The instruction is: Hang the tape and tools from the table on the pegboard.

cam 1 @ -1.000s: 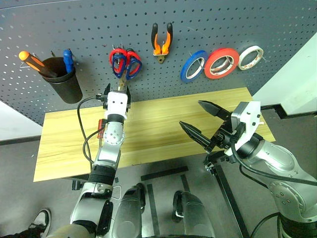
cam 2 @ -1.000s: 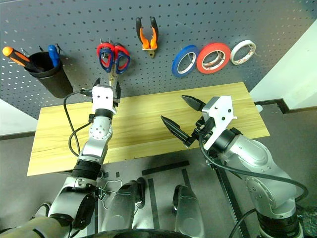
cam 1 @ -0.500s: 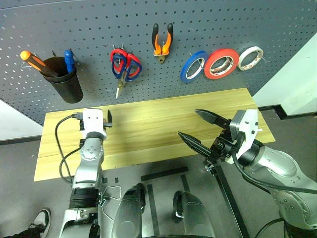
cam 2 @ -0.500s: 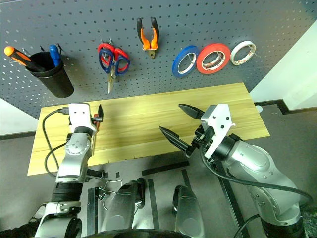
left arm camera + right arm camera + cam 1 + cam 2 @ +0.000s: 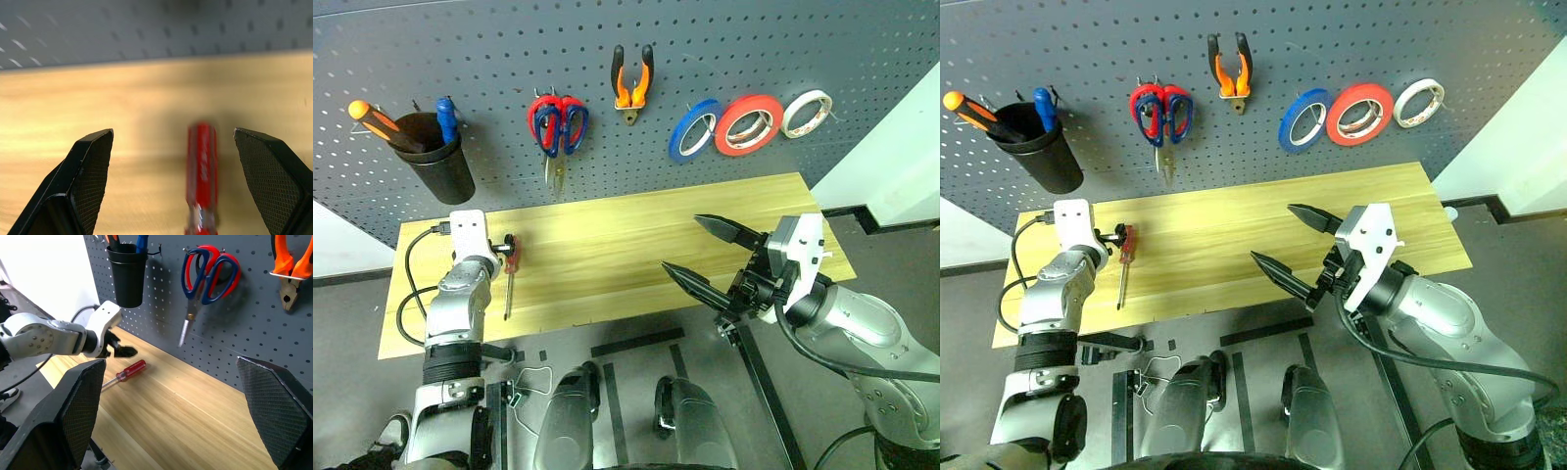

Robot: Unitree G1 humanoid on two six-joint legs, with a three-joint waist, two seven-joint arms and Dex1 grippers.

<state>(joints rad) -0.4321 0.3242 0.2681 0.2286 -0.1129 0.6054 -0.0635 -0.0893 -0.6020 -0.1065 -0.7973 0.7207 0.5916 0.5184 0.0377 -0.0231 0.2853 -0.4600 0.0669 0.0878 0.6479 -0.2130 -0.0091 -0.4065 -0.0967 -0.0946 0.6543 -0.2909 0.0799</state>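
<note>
Dark grey pegboard (image 5: 724, 39) fills the upper half of the head view; below it the light wood table (image 5: 636, 245) runs across the middle of the frame.

On the board, left to right: black cup (image 5: 445, 162) with handled tools at upper left, two pairs of scissors (image 5: 556, 125) on one hook, red and blue handles overlapping, pliers (image 5: 633, 83) top centre, then blue roll (image 5: 695, 129), red tape (image 5: 750, 124) and white roll (image 5: 807, 113) at upper right.

Left on the table: red-handled screwdriver (image 5: 509, 269), at the left of the frame, handle toward the board, shaft toward the near edge.

Left gripper (image 5: 499, 247) sits at the handle end, jaws wide, not gripping; in the left wrist view the red handle lies between the fingers (image 5: 85, 171), nearer one of them. Right gripper (image 5: 705, 253) hangs over the near edge at lower centre-right, jaws wide, empty.

Step in hand, as judged: pick up the screwdriver. Centre the handle between the jaws, come low enough to close on the handle rather than the thin shaft, and close slowly, since a round handle may roll off.

Obstacles: the stretch of table around the screwdriver is bare. The nearest hook already carries scissors, and the cup is partly full.
</note>
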